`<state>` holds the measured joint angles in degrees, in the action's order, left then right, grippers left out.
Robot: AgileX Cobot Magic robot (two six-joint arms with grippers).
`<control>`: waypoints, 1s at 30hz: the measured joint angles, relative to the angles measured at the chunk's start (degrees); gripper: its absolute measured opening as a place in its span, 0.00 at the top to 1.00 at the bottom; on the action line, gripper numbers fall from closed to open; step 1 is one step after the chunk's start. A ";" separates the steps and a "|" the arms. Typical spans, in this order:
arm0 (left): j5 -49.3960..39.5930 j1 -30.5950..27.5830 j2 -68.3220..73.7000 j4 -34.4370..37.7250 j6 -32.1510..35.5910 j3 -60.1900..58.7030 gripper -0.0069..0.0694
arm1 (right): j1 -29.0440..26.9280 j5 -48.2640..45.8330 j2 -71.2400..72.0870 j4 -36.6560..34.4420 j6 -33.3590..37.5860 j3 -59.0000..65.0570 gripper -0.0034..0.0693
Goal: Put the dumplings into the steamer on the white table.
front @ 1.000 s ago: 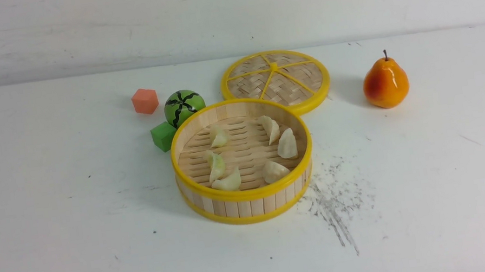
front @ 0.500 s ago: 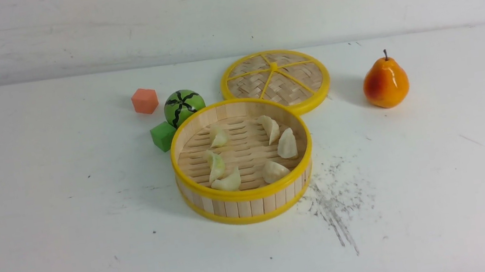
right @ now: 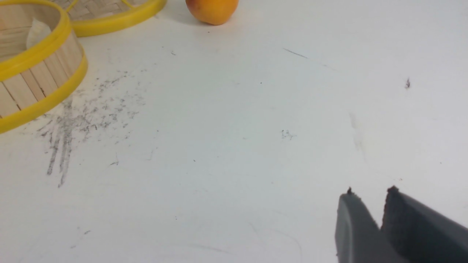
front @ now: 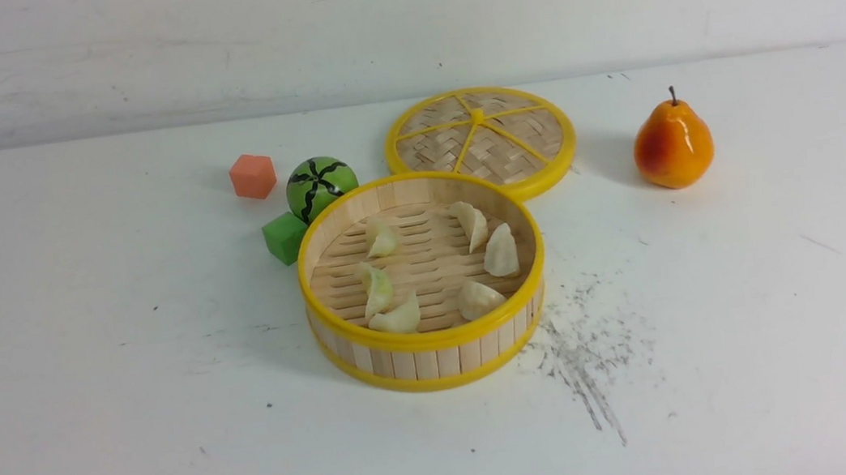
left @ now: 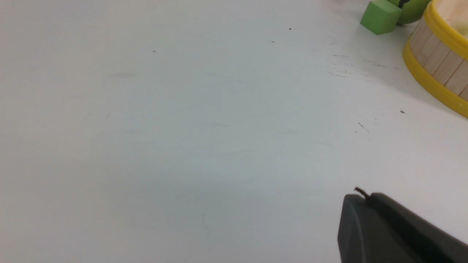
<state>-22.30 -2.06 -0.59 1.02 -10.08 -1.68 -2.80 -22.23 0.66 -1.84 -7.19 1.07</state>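
We count all six dumplings (front: 501,252) inside the steamer (front: 432,341) on the white table (front: 84,396). Left gripper (left: 360,199) jaws shut, empty; right gripper (right: 369,199) jaws slightly parted, empty. Loading looks finished; next, only verification

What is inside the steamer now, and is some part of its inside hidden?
Inside the steamer, six dumplings lie on the slatted floor: three greenish, three cream-white. The near wall covers the front strip of the floor, so anything lying there cannot be seen.
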 joint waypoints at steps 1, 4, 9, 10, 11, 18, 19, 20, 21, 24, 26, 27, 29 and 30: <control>0.00 0.00 0.00 0.00 0.00 0.00 0.93 | 0.00 0.00 0.00 0.00 0.00 0.00 0.78; 0.00 0.00 0.00 0.00 0.00 0.00 0.93 | 0.00 0.00 0.00 0.00 0.00 0.00 0.77; 0.00 0.00 0.00 -0.05 0.00 0.00 0.93 | 0.00 0.00 0.00 0.00 0.00 0.00 0.77; 0.00 0.00 0.00 -0.05 0.00 0.00 0.93 | 0.00 0.00 0.00 0.00 0.00 0.00 0.77; 0.00 0.00 0.00 -0.05 0.00 0.00 0.93 | 0.00 0.00 0.00 0.00 0.00 0.00 0.77; 0.00 0.00 0.00 -0.05 0.00 0.00 0.93 | 0.00 0.00 0.00 0.00 0.00 0.00 0.76; 0.00 0.00 0.00 -0.05 0.00 0.00 0.93 | 0.00 0.00 0.00 0.00 0.00 0.00 0.75; 0.00 0.00 0.00 -0.05 0.00 0.00 0.93 | 0.00 0.00 0.00 0.00 0.00 0.00 0.75; 0.00 0.00 0.00 -0.05 0.00 0.00 0.93 | 0.00 0.00 0.00 0.00 0.00 0.00 0.75; 0.00 0.00 0.00 -0.05 0.00 0.00 0.93 | 0.00 0.00 0.00 0.05 0.00 0.00 0.74; 0.00 0.00 0.00 -0.05 0.00 0.00 0.92 | 0.00 0.00 0.00 0.05 0.00 0.00 0.74; 0.00 0.00 0.00 -0.05 0.00 0.00 0.92 | 0.00 0.00 0.00 0.05 0.00 0.00 0.74; 0.00 0.00 0.00 -0.05 0.00 0.00 0.92 | 0.00 0.00 0.00 0.05 0.00 0.00 0.74; 0.00 0.00 0.00 -0.05 0.00 0.00 0.92 | 0.00 0.00 0.00 0.05 0.00 0.00 0.74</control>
<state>-22.30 -2.06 -0.59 0.97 -10.08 -1.68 -2.80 -22.23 0.66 -1.79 -7.19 1.07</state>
